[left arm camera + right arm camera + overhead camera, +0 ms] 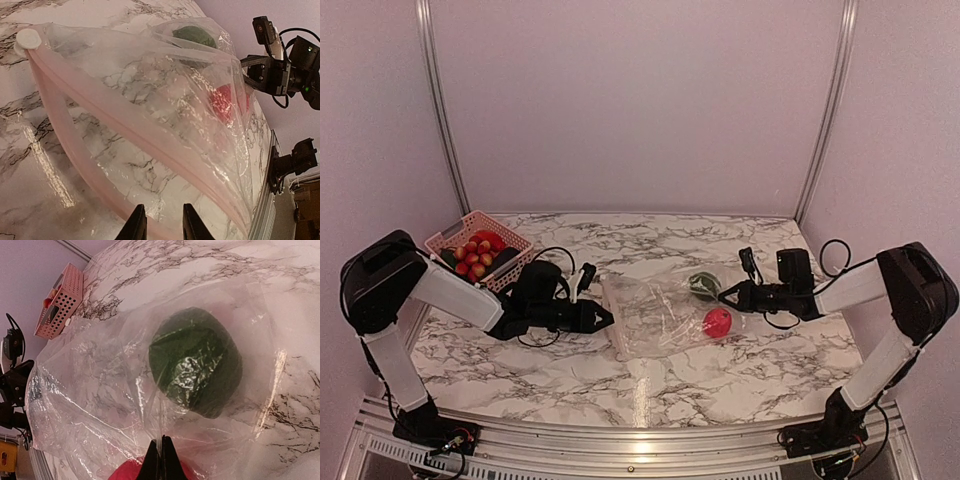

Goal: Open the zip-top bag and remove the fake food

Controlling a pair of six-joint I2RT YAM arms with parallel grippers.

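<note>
The clear zip-top bag (655, 312) lies mid-table with its pinkish zip strip (125, 125) toward my left arm and its mouth gaping. Inside sit fake food pieces: a dark green one (703, 284) and a red one (717, 321). My left gripper (607, 317) is partly open at the bag's mouth, and the lower zip lip shows between its fingers (136, 226). My right gripper (726, 296) is shut on a fold of the bag's plastic (161, 452) at the closed end, between the green piece (197, 367) and the red piece (125, 472).
A pink slatted basket (478, 244) with several red and orange toy fruits stands at the back left, behind my left arm; it also shows in the right wrist view (60, 297). A white round zip end (28, 38) sits at the strip's far corner.
</note>
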